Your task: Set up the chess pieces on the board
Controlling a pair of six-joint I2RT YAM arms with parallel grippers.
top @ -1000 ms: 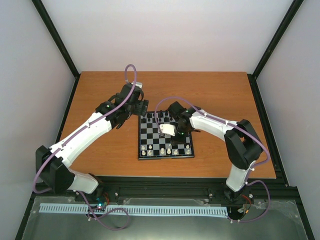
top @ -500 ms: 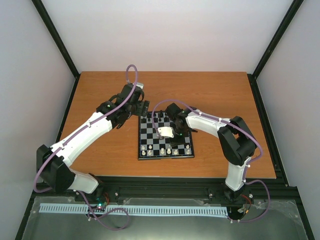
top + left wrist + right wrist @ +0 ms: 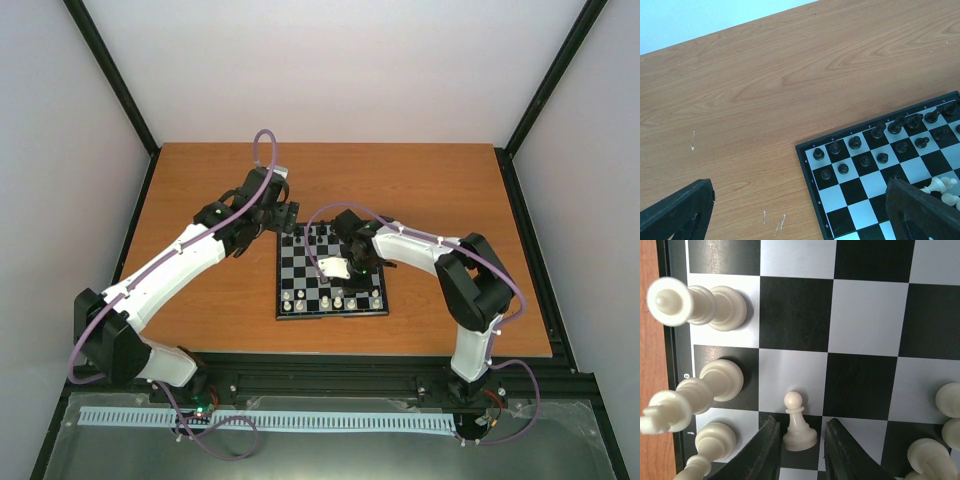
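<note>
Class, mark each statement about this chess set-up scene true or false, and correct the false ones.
1. The left end effector is open and holds nothing. True.
2. Black pieces stand along the board's near edge, by the arm bases. False: white pieces line that edge, and the black pieces stand at the far side.
3. A white pawn stands upright between the right end effector's fingers. True.
4. That pawn stands on a pale square. False: its square is black.
5. The left end effector hangs over the board's centre. False: it is by the far-left corner, mostly over the wooden table.
</note>
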